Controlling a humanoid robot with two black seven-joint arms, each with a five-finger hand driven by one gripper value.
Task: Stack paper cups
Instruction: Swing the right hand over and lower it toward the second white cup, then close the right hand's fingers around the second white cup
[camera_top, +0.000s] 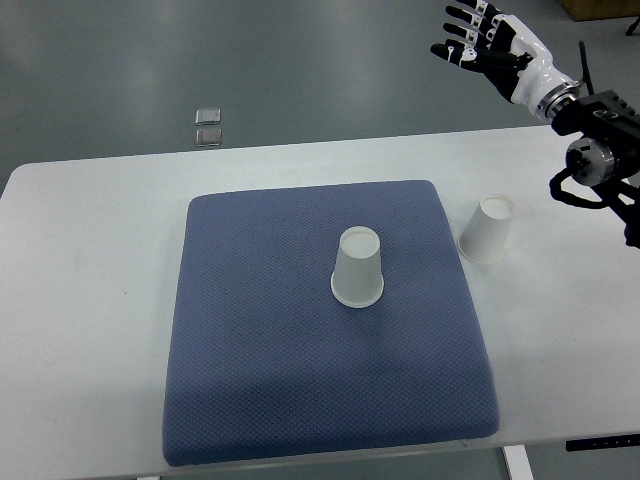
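White worktop (90, 300) carries blue pad (320, 320) | paper cup (358, 267) upside down at pad centre | second paper cup (487, 230) inverted on worktop just right of pad | right hand (488, 42) raised beyond far edge, fingers spread, holding nothing

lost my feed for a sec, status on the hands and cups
Right hand raised past the table's far edge, fingers spread, empty. Left not in view. One cup upside down on the blue pad, second cup on the table. Path clear.
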